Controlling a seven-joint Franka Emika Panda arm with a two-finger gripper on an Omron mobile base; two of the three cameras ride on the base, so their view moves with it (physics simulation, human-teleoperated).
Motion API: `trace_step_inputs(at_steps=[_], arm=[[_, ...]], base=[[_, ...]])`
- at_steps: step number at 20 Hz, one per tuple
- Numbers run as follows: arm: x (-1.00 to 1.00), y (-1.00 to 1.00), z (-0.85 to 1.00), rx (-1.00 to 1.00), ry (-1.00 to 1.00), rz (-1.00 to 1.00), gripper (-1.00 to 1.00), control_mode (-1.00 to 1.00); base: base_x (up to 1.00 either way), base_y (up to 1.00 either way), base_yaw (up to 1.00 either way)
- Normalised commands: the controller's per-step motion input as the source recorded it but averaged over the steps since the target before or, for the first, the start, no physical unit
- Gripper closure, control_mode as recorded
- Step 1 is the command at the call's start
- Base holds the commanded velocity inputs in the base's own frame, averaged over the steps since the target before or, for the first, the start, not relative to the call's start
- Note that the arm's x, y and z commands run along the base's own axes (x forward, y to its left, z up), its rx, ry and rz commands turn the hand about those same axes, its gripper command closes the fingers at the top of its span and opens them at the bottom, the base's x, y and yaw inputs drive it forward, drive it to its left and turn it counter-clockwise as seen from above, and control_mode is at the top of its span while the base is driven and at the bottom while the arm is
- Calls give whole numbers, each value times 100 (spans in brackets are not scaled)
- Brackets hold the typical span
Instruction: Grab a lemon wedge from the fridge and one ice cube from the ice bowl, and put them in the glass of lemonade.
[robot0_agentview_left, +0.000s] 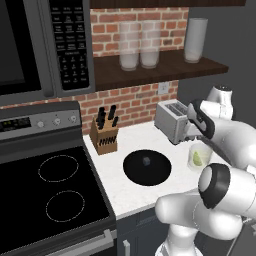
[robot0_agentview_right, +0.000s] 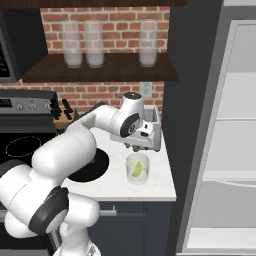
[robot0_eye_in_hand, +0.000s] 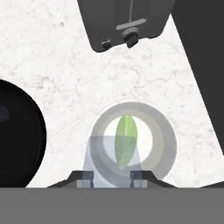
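Hand view, looking straight down between the jaws onto the desk.

**Setting.** The fridge stands with its white inside showing, to the right of the desk. The ice bowl lies left of the glass and holds one spare cube. The toaster sits just behind the glass.

**Task objects.** The glass of lemonade stands near the desk's front right corner, directly beneath the hand. The lemon wedge is already inside it. In the hand view the wedge's long axis runs from top to bottom of the frame, its pointed ends toward the toaster and toward the jaws. In the base views it leans upright against the wall of the glass.

**Jaws.** The jaws are clenched on the ice cube, which hangs above the glass.

**Hazards.**
- The cube appears offset toward the near rim, not centred over the mouth. Let go here, it could strike the rim and skip onto the desk.
- A drop from this height may splash the lemonade.
- Lowering further risks a finger catching the rim and tipping the glass toward the desk edge.
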Motion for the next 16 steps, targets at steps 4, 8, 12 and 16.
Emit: trace_step_inputs(at_steps=[4, 8, 12, 16], arm=[[12, -7, -19, 0, 2, 0, 100, -100], [0, -2, -21, 0, 0, 0, 100, -100], [0, 0, -19, 0, 0, 0, 100, -100], [0, 0, -18, 0, 0, 0, 100, -100]], base=[[0, 0, 0], [0, 0, 0], [0, 0, 0], [0, 0, 0]])
